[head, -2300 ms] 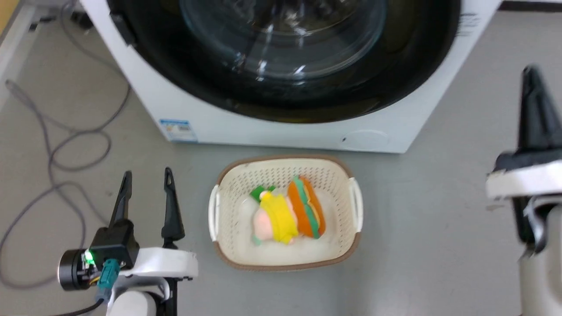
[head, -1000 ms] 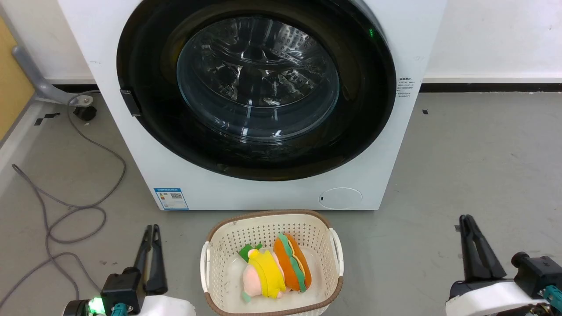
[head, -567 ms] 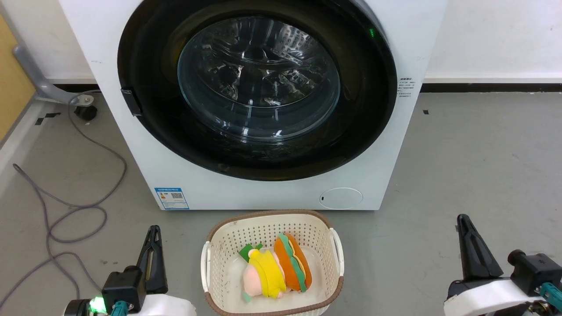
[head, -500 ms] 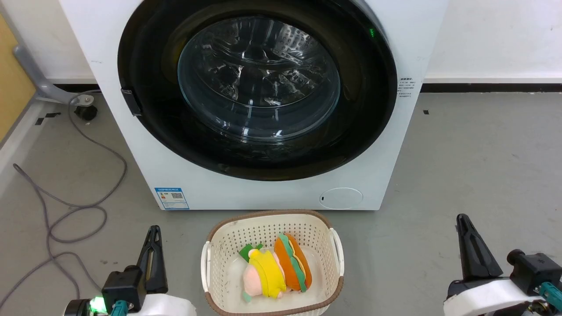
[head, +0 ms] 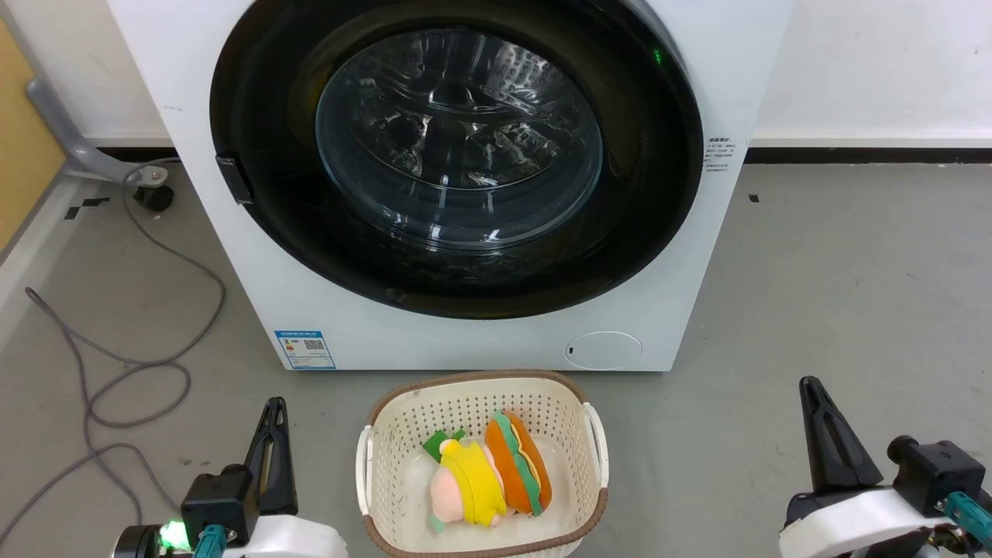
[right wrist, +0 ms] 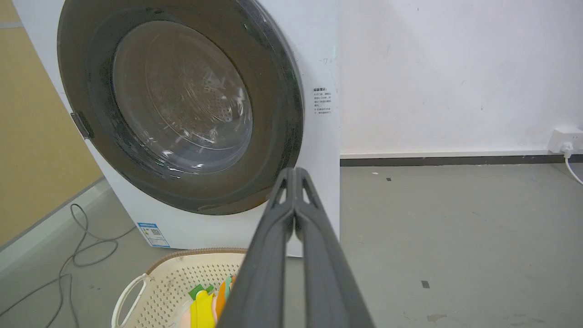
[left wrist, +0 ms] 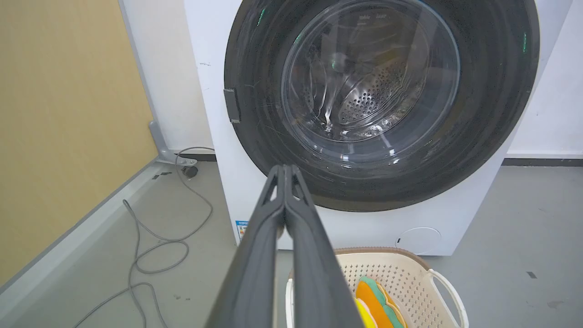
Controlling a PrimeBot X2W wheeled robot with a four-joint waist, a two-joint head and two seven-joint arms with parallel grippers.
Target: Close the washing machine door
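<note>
Door (head: 457,155) is seen flush on washer (head: 434,341), well ahead of left pincer (head: 273,407) and right pincer (head: 811,387), both pinched closed, empty; basket (head: 480,381) parked between.

The basket (head: 364,465) sat on the floor (head: 814,271) just before the washing machine (head: 434,345). Two toys (head: 496,480) lay side by side in it.

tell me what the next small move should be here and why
Probably just a light check press with the right gripper on the right side of the washing machine door. Its black ring already looks flush against the washing machine, and both the right and the left gripper sit shut, low and clear of it.
</note>
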